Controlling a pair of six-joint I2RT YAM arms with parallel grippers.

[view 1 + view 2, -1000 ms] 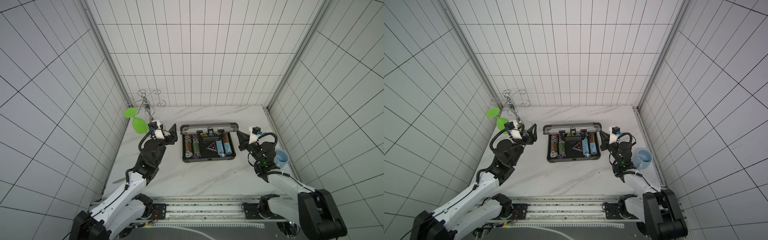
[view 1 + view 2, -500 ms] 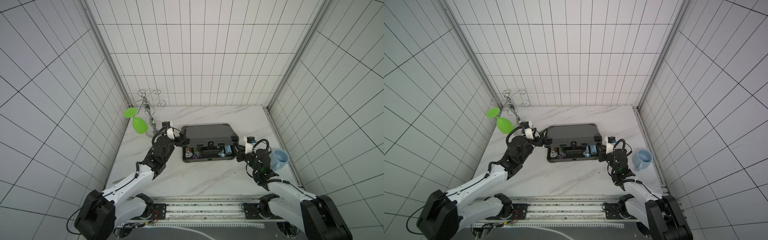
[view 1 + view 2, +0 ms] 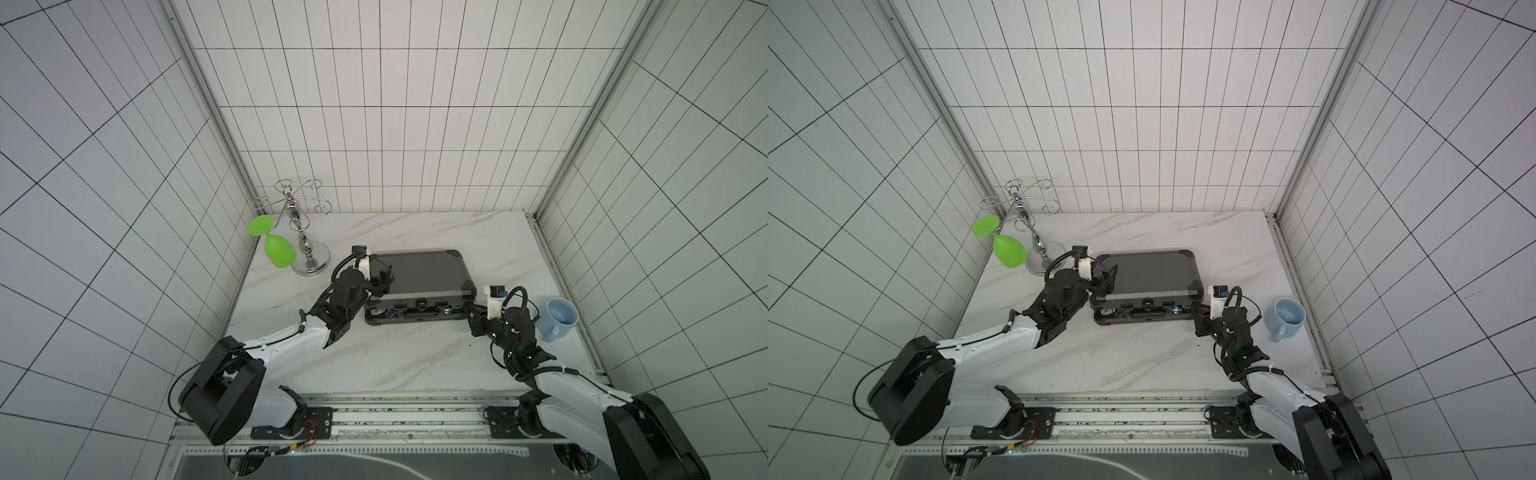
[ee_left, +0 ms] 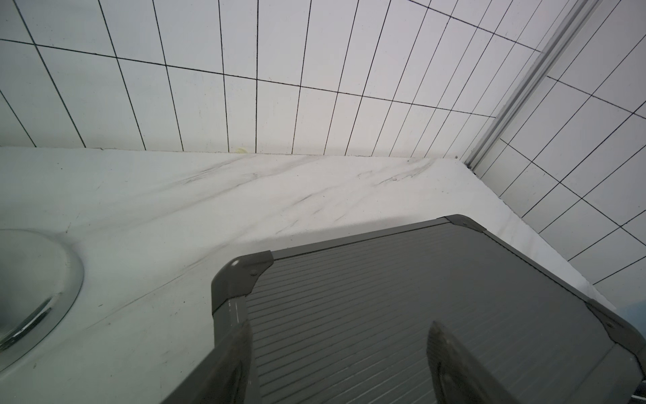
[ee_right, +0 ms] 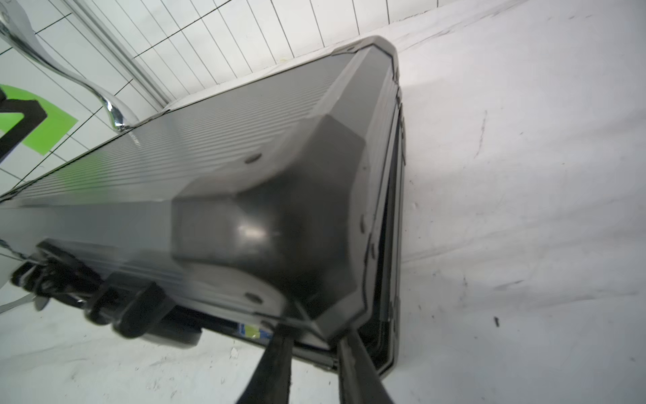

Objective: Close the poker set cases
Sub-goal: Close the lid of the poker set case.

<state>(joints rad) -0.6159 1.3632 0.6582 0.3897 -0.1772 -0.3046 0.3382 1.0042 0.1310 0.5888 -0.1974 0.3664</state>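
The dark grey ribbed poker set case (image 3: 419, 270) (image 3: 1150, 274) lies in the middle of the marble table. Its lid is down almost flat, with a narrow gap along the front where a few chips (image 3: 388, 326) (image 5: 251, 330) show. My left gripper (image 3: 380, 276) (image 4: 339, 327) is open above the lid's front left part, its fingers spread wide over the ribs. My right gripper (image 3: 467, 309) (image 5: 314, 332) sits low at the front right corner with its jaws a little apart. Its fingertips (image 5: 283, 335) reach the gap under the lid's corner cap (image 5: 297, 217).
A chrome glass rack (image 3: 305, 245) stands at the back left with a green wine glass (image 3: 277, 249) hanging from it. Its round base (image 4: 35, 286) is close to the case's left side. A light blue mug (image 3: 561, 322) stands right of my right arm, by the wall.
The lid has swung down from upright to nearly flat. My left arm followed it over the case. My right gripper dropped to the front right corner and its jaws parted slightly.
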